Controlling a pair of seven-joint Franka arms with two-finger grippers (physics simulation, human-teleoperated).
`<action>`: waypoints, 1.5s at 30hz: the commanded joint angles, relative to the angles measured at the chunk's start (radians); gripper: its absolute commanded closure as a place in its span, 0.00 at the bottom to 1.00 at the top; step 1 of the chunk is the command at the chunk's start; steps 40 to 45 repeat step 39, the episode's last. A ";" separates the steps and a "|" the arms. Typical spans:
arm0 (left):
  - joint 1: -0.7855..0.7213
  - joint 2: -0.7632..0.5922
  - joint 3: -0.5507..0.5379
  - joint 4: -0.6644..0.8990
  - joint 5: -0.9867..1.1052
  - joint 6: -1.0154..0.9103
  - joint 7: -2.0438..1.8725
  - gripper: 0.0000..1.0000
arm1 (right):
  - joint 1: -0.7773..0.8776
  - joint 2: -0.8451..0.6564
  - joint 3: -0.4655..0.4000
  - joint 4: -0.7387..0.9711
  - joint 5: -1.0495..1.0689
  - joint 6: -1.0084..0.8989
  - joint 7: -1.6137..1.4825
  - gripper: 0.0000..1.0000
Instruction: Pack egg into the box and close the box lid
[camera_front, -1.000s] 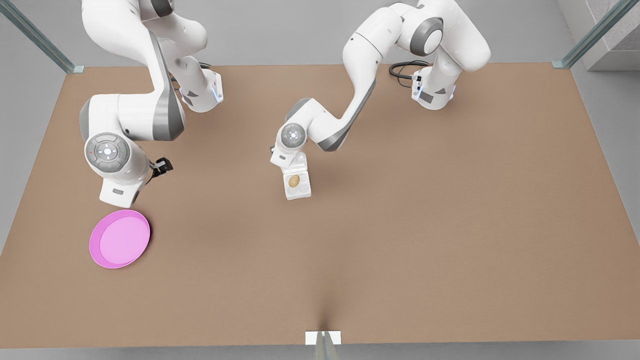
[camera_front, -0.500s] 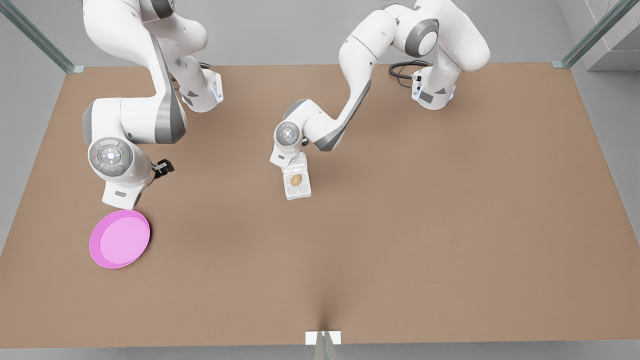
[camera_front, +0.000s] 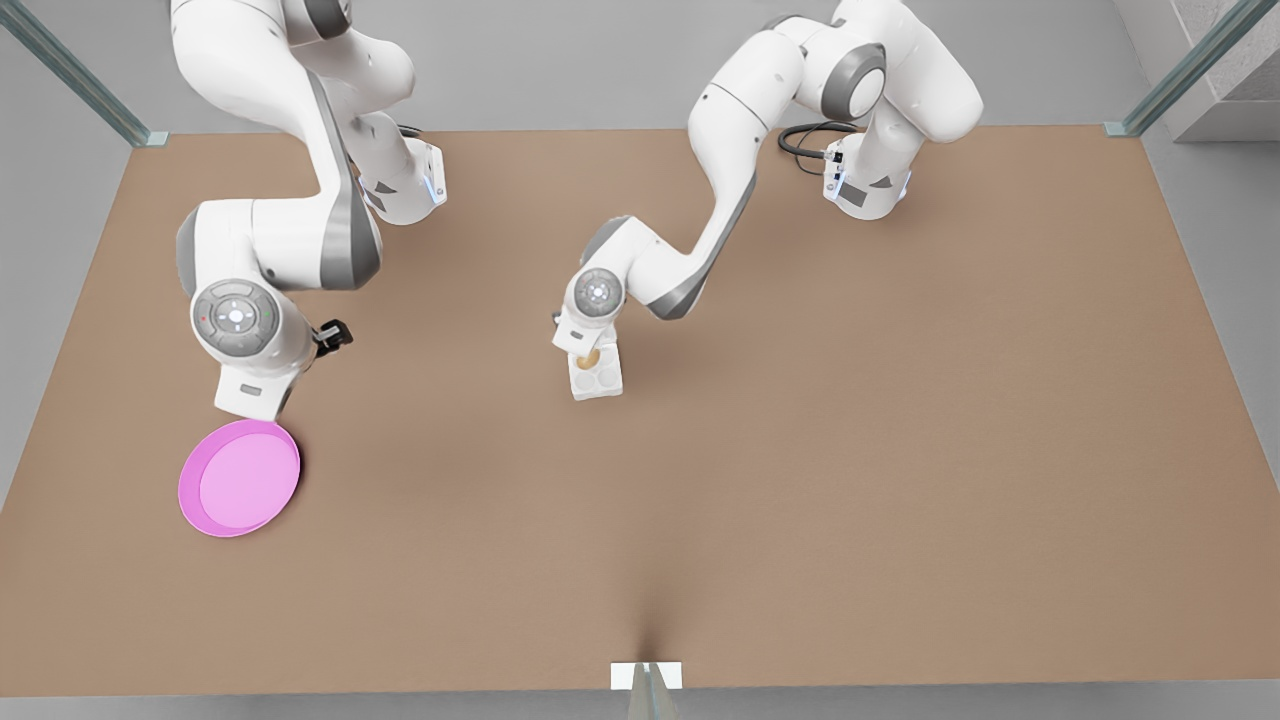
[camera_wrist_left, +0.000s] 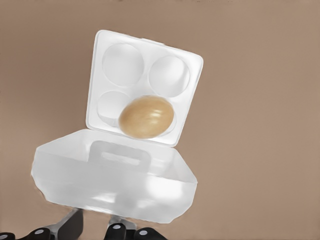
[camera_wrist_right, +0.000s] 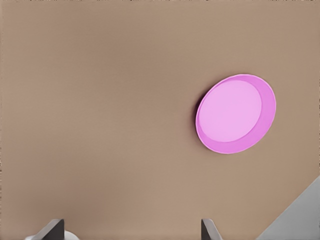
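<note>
The white box (camera_wrist_left: 194, 85) sits open on the table, with the tan egg (camera_wrist_left: 146, 116) in one of its four cups. The box lid (camera_wrist_left: 115, 180) stands tilted up over the hinge side, and the fingers of my left gripper (camera_wrist_left: 95, 227) stand close together at its far edge. In the front view this gripper (camera_front: 578, 345) hangs over the back of the box (camera_front: 597, 382) and partly covers the egg (camera_front: 589, 357). My right gripper (camera_wrist_right: 131, 230) is open and holds nothing, waiting above the table beside the pink plate (camera_wrist_right: 235, 114).
The round pink plate (camera_front: 239, 478) lies near the front view's left edge, just in front of the right gripper (camera_front: 250, 403). A black cable (camera_front: 800, 140) loops at the back by the left arm's base. Brown table spreads around the box.
The left gripper has moved forward over the box's hinge side, hiding the lid and part of the egg in the front view. The right arm drifted slightly toward the plate.
</note>
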 joint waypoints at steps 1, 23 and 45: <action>0.002 0.000 0.000 0.004 0.536 -0.039 -0.017 0.79 | 0.000 0.000 0.000 0.000 -0.002 0.000 0.000 0.00; 0.876 -0.496 -0.298 0.063 0.714 -0.134 1.261 0.00 | -0.181 -0.041 -0.008 0.196 0.140 -0.003 0.017 0.00; 1.146 -0.681 -0.366 -0.226 0.631 -0.157 1.051 0.00 | -0.185 -0.043 -0.012 0.196 0.144 -0.005 0.002 0.00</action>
